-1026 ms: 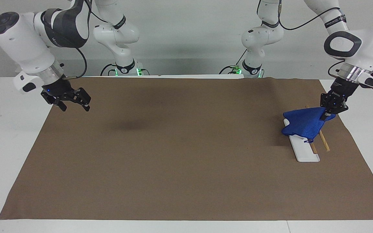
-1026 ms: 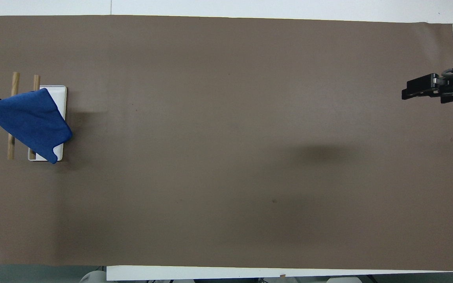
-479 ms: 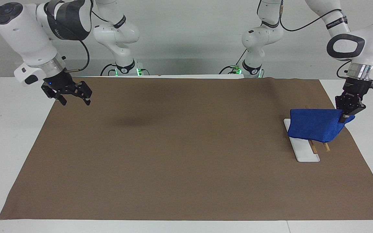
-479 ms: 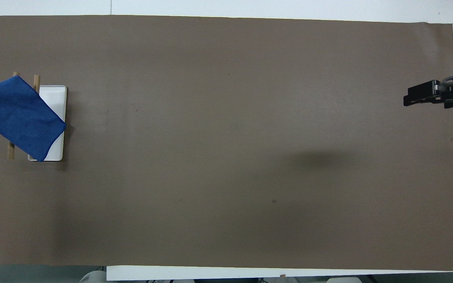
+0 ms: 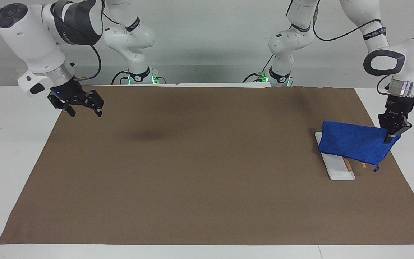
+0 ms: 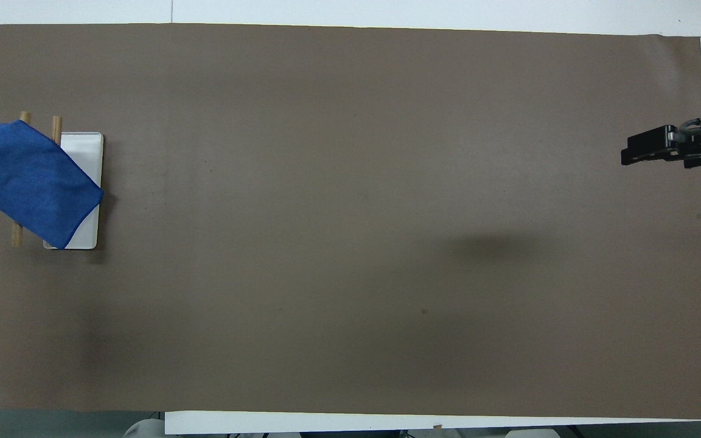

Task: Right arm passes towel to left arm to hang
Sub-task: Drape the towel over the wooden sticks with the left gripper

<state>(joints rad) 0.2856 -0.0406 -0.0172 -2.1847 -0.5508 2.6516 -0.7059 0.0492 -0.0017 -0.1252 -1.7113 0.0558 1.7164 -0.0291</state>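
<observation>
Left arm (image 5: 397, 61) out at its own end of the counter (image 5: 207, 216), wrist tilted well off straight down. Left gripper (image 5: 390, 138) pinched tight on the top corner of the towel (image 5: 354, 144), holding it up in the air. Blue cloth stretched out flat from that pinched corner, sloping down toward the middle of the counter, draped over a white tray (image 5: 338, 172) and two wooden rods (image 5: 348, 164). Short thread loop dangling free off the lowest corner, just above the brown mat (image 5: 192, 172). Whether the cloth touches the rods or only hangs over them, impossible to tell. From overhead, towel (image 6: 25, 182) cut off by the picture edge, slanting across both rods (image 6: 22, 176) and over part of the tray (image 6: 86, 158); left gripper itself out of that view.

Over at the other end, right arm (image 5: 34, 39) waiting, well apart from the towel. Right gripper (image 5: 83, 108) hanging over the mat's corner nearest its own base, small blue light showing, fingers spread wide, nothing between them. Same gripper (image 6: 655, 146) seen overhead at the mat's edge, pointing in toward the middle.

Wide stretch of brown mat between the two grippers, a soft shadow lying on it nearer the right arm's end.
</observation>
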